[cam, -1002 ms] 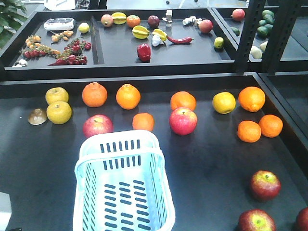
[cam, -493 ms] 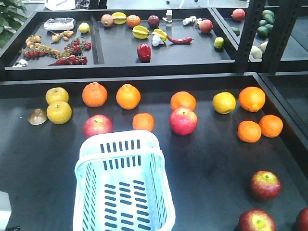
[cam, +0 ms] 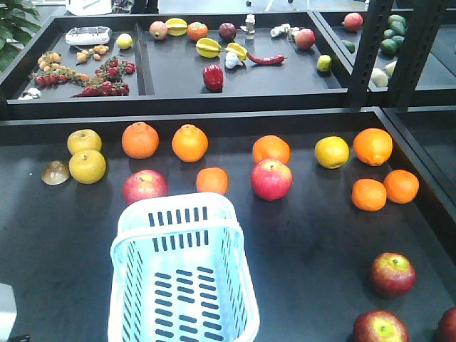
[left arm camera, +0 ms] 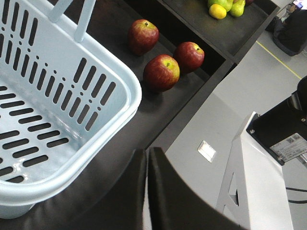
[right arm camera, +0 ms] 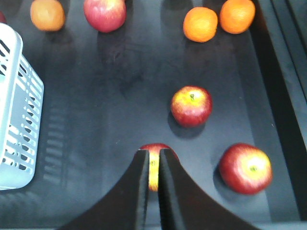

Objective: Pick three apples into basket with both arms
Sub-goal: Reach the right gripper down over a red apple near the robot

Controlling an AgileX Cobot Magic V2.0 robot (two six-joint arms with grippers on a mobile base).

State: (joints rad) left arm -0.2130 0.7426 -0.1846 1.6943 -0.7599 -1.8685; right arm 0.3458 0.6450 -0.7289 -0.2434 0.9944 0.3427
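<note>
I read both tools empty: left gripper (left arm camera: 147,155) pinched closed beside the pale blue slotted plastic basket (left arm camera: 125,88); right gripper (right arm camera: 153,154) barely a slit open over the nearest of three dark red streaked apples (right arm camera: 192,105), clustered right of the basket. Descending unopened could send that apple rolling.

left gripper (left arm camera: 147,154) poking in from the bottom edge, fingers pressed flat together, right gripper (right arm camera: 154,155) same deal, thin slit between fingers, probably closed too
</note>
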